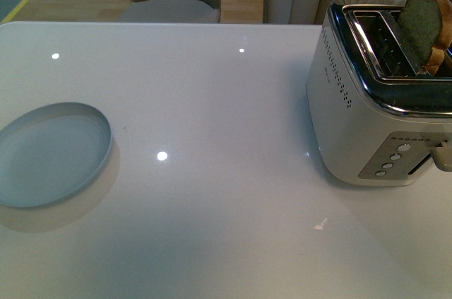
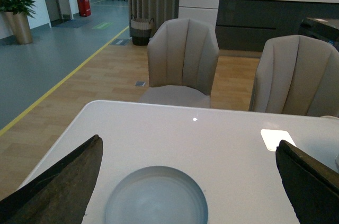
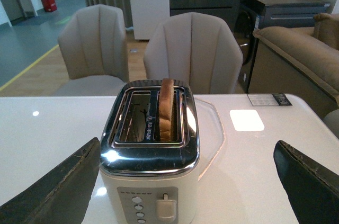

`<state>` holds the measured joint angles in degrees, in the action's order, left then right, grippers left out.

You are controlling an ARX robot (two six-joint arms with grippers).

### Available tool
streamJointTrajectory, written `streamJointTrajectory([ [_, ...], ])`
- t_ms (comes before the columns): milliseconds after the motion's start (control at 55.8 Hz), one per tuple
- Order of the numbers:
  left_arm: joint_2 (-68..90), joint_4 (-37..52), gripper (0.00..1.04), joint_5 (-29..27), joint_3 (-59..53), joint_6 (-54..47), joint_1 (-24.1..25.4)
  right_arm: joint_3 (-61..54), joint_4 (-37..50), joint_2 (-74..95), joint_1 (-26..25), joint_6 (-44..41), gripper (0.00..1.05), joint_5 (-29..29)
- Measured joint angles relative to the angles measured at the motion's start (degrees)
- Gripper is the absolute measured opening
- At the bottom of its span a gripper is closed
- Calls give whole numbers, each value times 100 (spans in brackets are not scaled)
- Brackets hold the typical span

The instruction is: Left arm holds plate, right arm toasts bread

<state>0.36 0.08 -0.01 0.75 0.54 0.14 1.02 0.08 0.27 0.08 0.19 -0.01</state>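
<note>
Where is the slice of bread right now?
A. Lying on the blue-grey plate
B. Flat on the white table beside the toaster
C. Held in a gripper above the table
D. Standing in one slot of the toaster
D. The bread stands upright in one slot of the toaster, its top poking out, while the plate sits empty across the table and both grippers, left and right, are open and hold nothing.

Front view steeply down on table [image 1: 226,193], left wrist view low over plate [image 2: 156,196], right wrist view near toaster [image 3: 151,150], both facing chairs [image 2: 183,57].
</note>
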Motion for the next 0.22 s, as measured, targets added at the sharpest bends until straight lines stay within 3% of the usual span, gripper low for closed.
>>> streamJointTrajectory([
  [215, 0, 0, 98, 0, 0, 0, 0, 0, 0, 2, 0, 0, 96, 0],
])
